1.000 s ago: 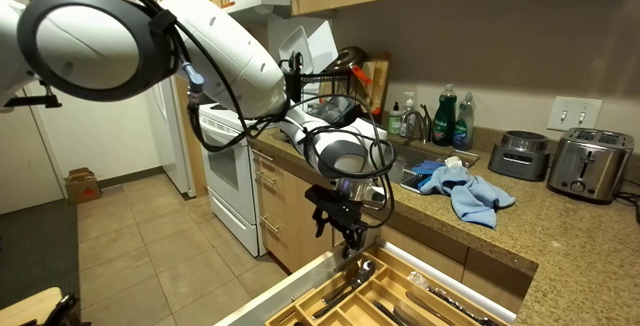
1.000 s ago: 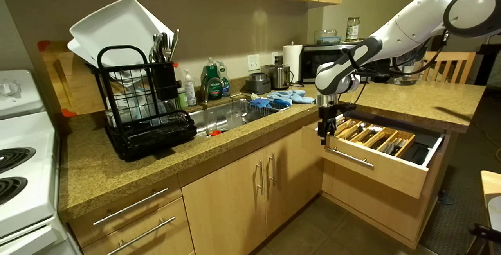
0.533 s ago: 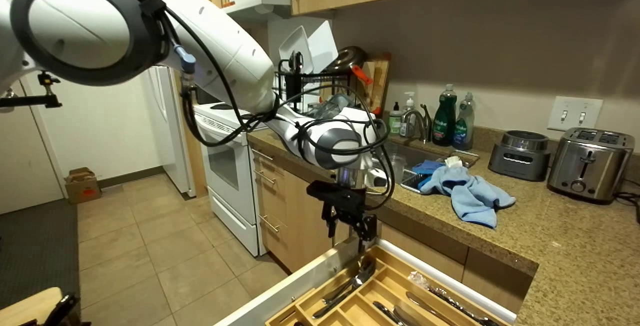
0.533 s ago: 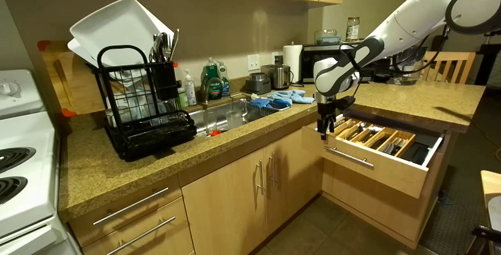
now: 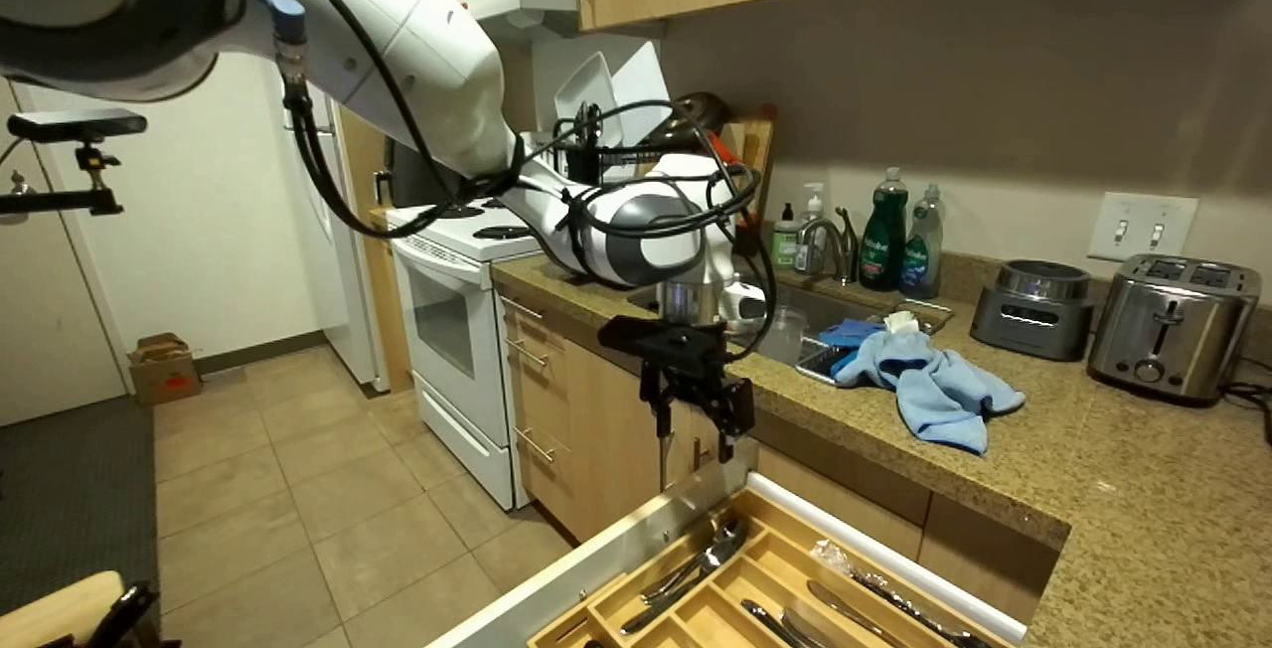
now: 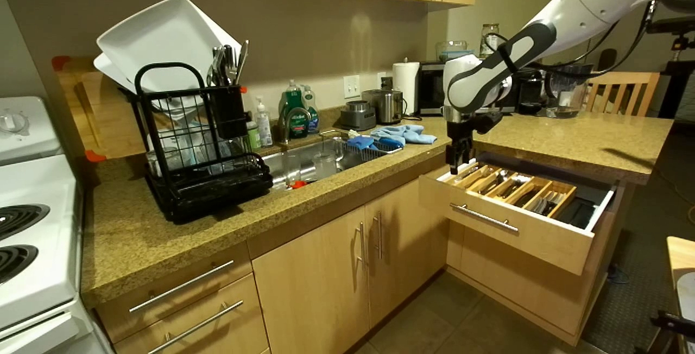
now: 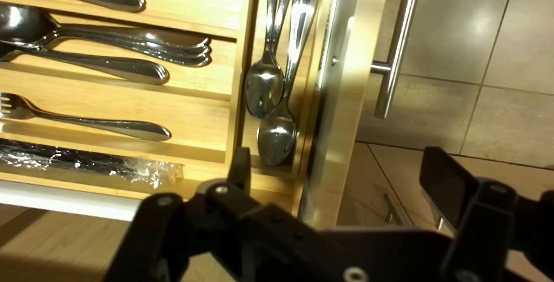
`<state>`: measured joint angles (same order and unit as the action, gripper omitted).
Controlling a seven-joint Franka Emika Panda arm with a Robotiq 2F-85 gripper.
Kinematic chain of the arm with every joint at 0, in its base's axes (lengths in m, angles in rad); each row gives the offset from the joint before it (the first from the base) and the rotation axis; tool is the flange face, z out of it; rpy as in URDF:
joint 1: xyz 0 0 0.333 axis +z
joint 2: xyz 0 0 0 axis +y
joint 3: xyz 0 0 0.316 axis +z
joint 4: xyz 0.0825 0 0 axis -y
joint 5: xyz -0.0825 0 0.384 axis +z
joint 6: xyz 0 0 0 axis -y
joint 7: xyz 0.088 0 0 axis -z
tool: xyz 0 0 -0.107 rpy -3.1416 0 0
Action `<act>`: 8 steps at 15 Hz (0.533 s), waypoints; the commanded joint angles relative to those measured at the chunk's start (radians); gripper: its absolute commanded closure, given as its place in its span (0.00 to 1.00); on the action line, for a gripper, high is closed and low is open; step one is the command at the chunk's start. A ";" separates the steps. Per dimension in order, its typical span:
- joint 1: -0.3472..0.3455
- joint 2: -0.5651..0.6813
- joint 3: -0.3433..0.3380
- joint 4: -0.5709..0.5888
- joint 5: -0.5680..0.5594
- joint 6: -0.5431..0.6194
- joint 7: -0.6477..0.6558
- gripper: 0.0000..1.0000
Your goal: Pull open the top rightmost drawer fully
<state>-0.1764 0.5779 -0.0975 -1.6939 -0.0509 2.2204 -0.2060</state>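
In an exterior view, the cutlery drawer (image 6: 535,240) stands open below your jaws. In the wrist view, they gape, empty, either side of its front panel (image 7: 348,100); the bar handle (image 7: 398,44) runs parallel, just outside.

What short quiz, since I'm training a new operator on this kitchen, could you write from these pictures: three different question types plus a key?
1. Multiple choice: the drawer with the cutlery is A) shut, B) pulled out, C) upside down.
2. True or false: the gripper is closed.
3. Fill the gap: in the wrist view, the heads seen in the tray compartment running along the drawer front belong to ____.

Key: 1. B. 2. False, the gripper is open. 3. Spoons.
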 commanded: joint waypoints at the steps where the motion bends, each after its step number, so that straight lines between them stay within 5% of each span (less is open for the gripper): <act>1: 0.001 -0.105 0.022 -0.095 0.004 -0.005 -0.018 0.00; 8: -0.016 -0.159 0.103 -0.146 0.066 -0.028 -0.169 0.00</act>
<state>-0.1770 0.4684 -0.0221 -1.7858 -0.0238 2.2051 -0.2735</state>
